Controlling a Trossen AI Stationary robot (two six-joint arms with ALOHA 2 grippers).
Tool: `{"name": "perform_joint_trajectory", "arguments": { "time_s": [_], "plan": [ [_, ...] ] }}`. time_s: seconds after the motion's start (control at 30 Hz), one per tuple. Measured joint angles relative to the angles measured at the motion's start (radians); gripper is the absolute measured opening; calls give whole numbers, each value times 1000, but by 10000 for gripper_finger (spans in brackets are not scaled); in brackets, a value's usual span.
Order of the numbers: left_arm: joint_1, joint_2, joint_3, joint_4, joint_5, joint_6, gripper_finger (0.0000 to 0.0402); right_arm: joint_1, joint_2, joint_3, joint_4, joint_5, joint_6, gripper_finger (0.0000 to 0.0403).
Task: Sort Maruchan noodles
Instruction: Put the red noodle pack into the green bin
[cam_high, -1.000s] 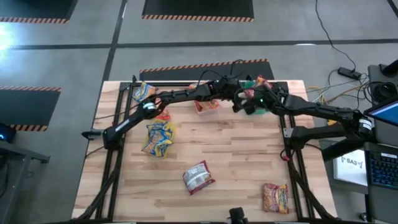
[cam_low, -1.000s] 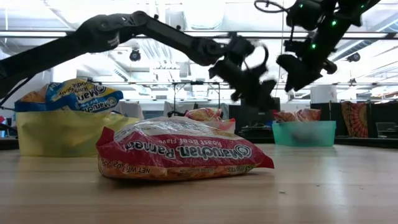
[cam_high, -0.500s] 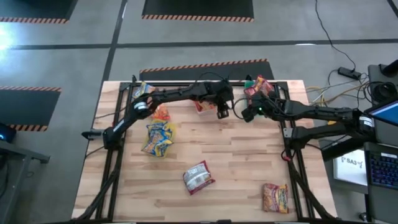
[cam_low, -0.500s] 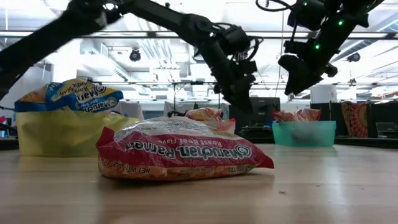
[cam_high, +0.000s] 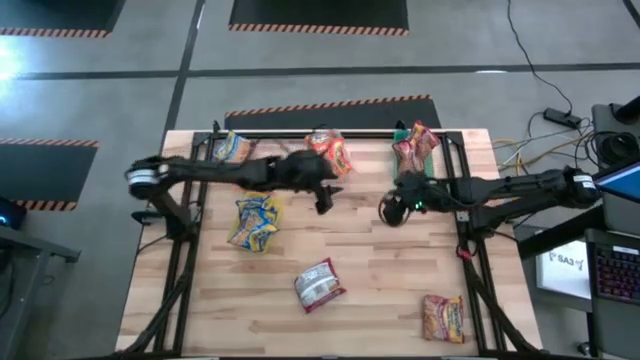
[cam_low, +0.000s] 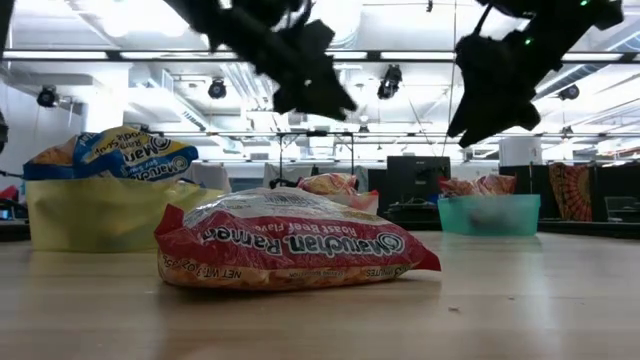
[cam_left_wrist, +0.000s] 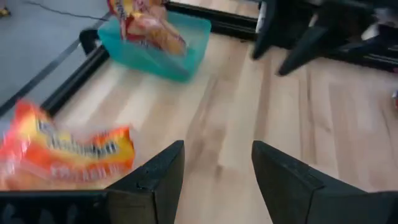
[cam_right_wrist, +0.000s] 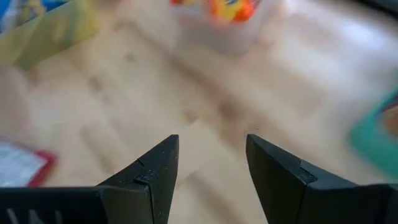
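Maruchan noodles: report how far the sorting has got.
Done: packets already sit in the yellow tub, the clear tub and the green tub. In hand: nothing; the left pincer and right pincer hang open and empty over mid-table. Left: three loose packets, the yellow-and-blue one, the silvery one and the orange-red one.

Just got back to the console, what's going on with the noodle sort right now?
Neither arm holds a packet. The left gripper and right gripper both hover open and empty above the middle of the table. Loose packets remain: a yellow-and-blue one, a silvery one and an orange-red one. The green tub at the back holds packets.
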Motion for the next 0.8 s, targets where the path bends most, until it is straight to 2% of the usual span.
{"name": "perform_joint_trajectory", "arguments": {
  "time_s": [0.17,0.23,0.47,0.6,0.8],
  "plan": [
    [-128,-87,-206,217,-49,-54,173,158,44,0,-1,-45,219,178],
    [-175,-124,-257,344,-73,-63,173,234,73,0,-2,-53,314,178],
    [-320,-152,-409,563,-193,-134,173,479,183,12,-2,-169,646,178],
    [-371,-136,-456,589,-260,-178,173,586,246,27,-22,-250,802,178],
    [-421,-133,-467,615,-329,-225,173,683,304,81,-123,-412,912,178]
  ]
}}
